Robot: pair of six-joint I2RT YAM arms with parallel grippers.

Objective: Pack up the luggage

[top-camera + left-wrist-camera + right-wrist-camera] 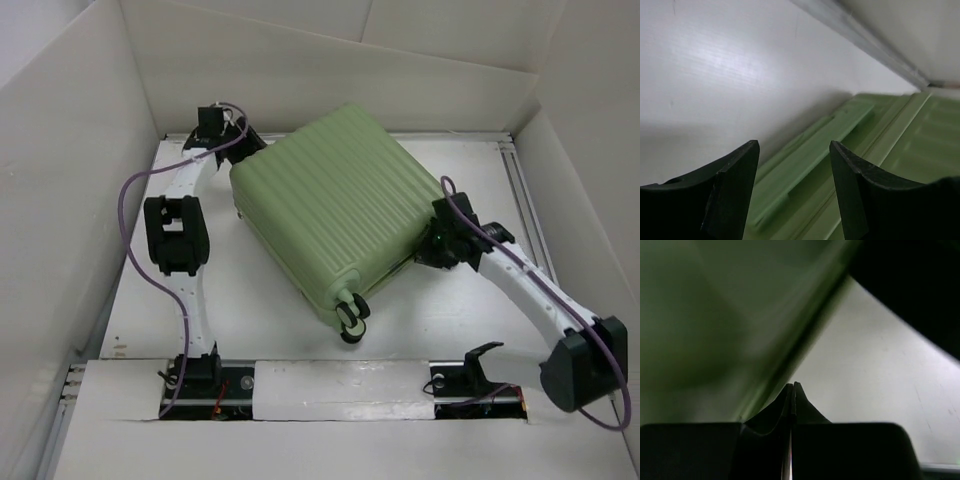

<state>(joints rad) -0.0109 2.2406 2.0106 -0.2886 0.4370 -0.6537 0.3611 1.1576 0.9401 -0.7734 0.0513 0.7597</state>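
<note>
The luggage [335,205], a pale green ribbed hard-shell case, lies closed and flat on the white table, turned at an angle with its black wheels [352,318] toward the near edge. My left gripper [243,150] is at its far left corner. In the left wrist view the left gripper [794,145] is open, with a flat green handle bar [810,155] of the case seen between and beyond its fingers. My right gripper [432,248] is against the case's right side. In the right wrist view that gripper [794,385] is shut on nothing, its tips beside the green shell [705,330].
White walls enclose the table on three sides. An aluminium rail [525,200] runs along the right edge, and another rail [875,45] shows where wall meets table at the back. A black hook-shaped bracket [480,355] sits by the right arm's base.
</note>
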